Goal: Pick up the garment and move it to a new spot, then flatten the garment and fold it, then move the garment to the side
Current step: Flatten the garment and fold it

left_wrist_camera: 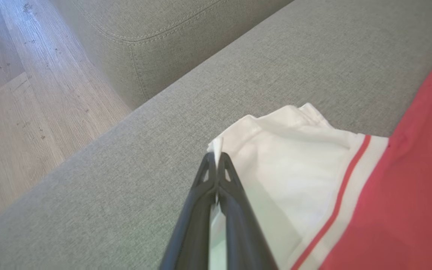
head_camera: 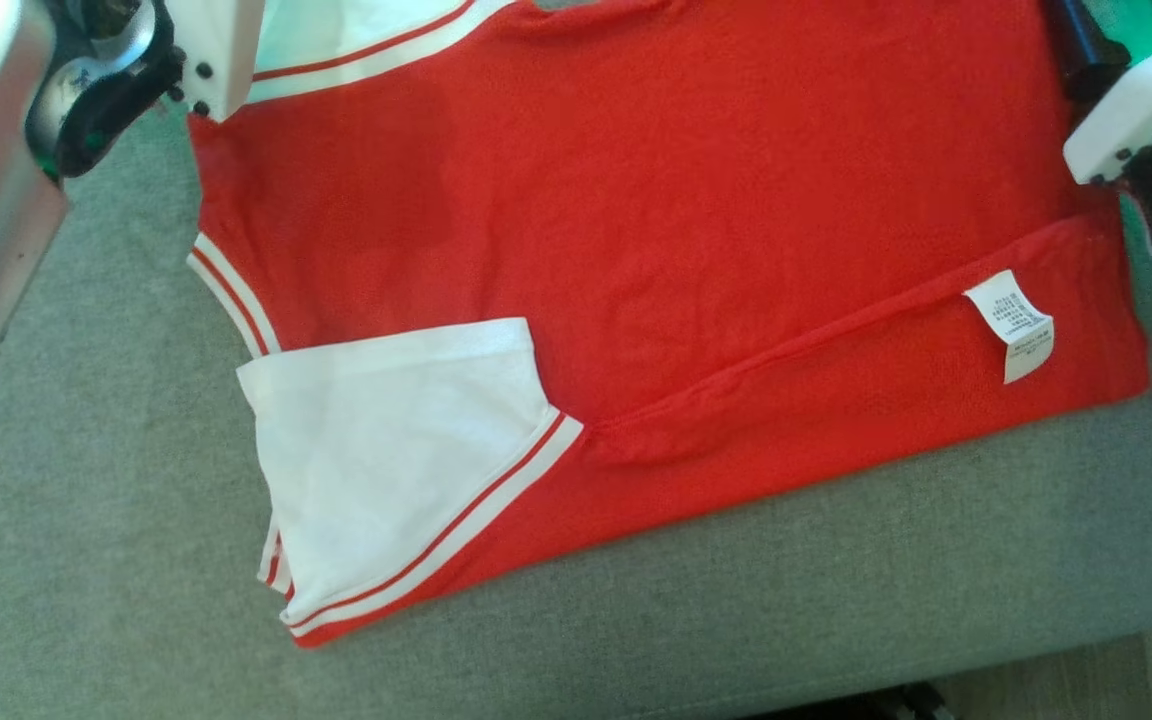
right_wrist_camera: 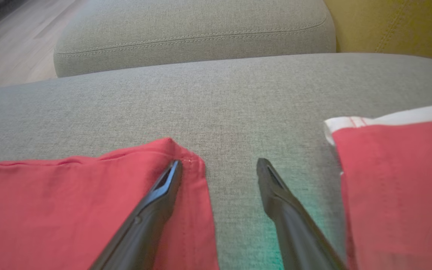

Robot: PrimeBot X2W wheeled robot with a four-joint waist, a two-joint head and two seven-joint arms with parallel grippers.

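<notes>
Now white sleeve (left_wrist_camera: pixel 294 168) of red cotton shirt (head_camera: pixel 636 200) is being pinched by left gripper (left_wrist_camera: pixel 216 159). Released right gripper (right_wrist_camera: pixel 219 165) is best being closed on hem corner (right_wrist_camera: pixel 186 150).

Grey fabric sofa seat (head_camera: pixel 86 500) carries the red-and-white garment (head_camera: pixel 636 250), lying flat; wood floor (left_wrist_camera: pixel 13 93) beside it.

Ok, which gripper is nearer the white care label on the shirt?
Right. The right gripper is open at the right edge of the shirt, the side with the care label; the left gripper is across the shirt, jaws shut on the white sleeve.
</notes>
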